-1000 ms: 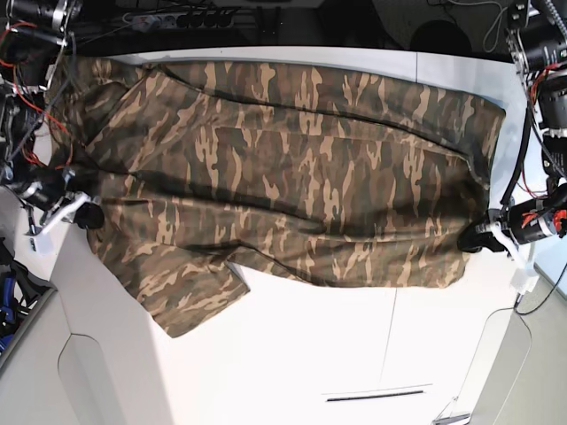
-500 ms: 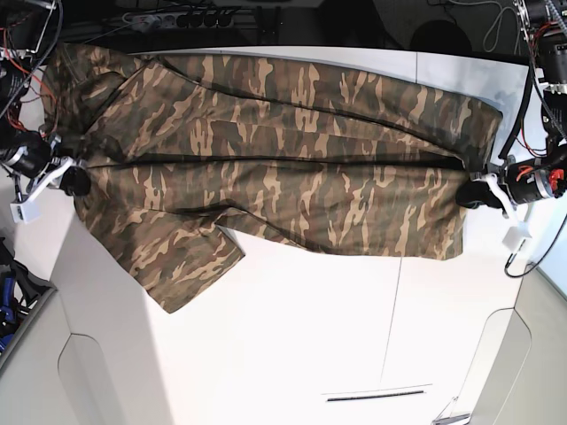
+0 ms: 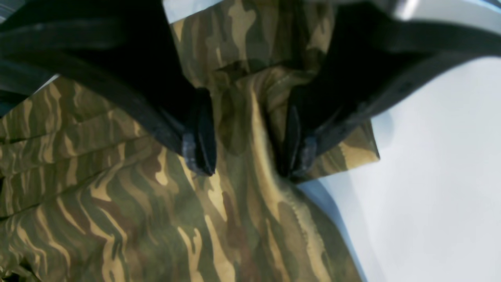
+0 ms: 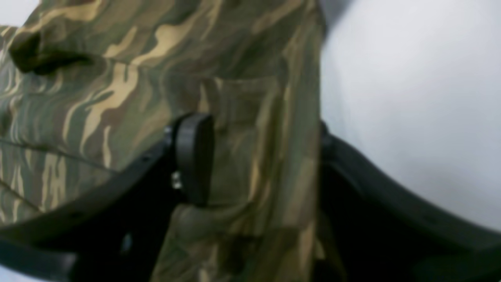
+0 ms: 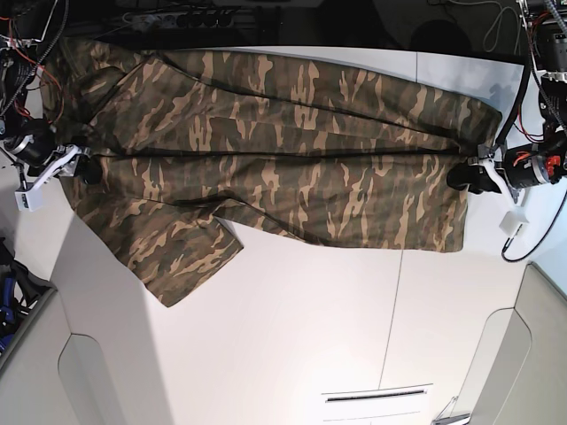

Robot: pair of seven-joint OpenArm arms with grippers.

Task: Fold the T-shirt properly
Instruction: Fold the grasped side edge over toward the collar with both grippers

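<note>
Jaws of the left gripper (image 3: pixel 246 154) stand parted, black fingers (image 3: pixel 199 133) either side of a raised ridge of cloth; the pads do not press it flat, so nothing is clamped. Jaws of the right gripper (image 4: pixel 258 160) are likewise apart: one black rounded pad (image 4: pixel 193 156) sits left of a hemmed fold, the other finger is mostly hidden behind the cloth edge. The fold stands loose between them, not pinched.

Large short-sleeved camouflage T-shirt (image 5: pixel 283 150) of brown, tan and dark olive streaks lies spread lengthwise across the far half of the white table (image 5: pixel 301 336). One long fold line runs across its middle from one gripper to the other. A sleeve (image 5: pixel 182 257) sticks out toward the near side at the base view's left end, lying flat on the table.

In the base view the left gripper (image 5: pixel 468 177) is at the shirt's right-hand edge, on the fold line, with its white bracket out over bare table. The right gripper (image 5: pixel 84 166) is at the shirt's left-hand edge, also level with the fold line. Both sit well above the table top.

The left wrist view shows the shirt's corner (image 3: pixel 364 149) just beyond the right-hand finger, lying on white table (image 3: pixel 438 176). The right wrist view is blurred; fine contact there cannot be told.
</note>
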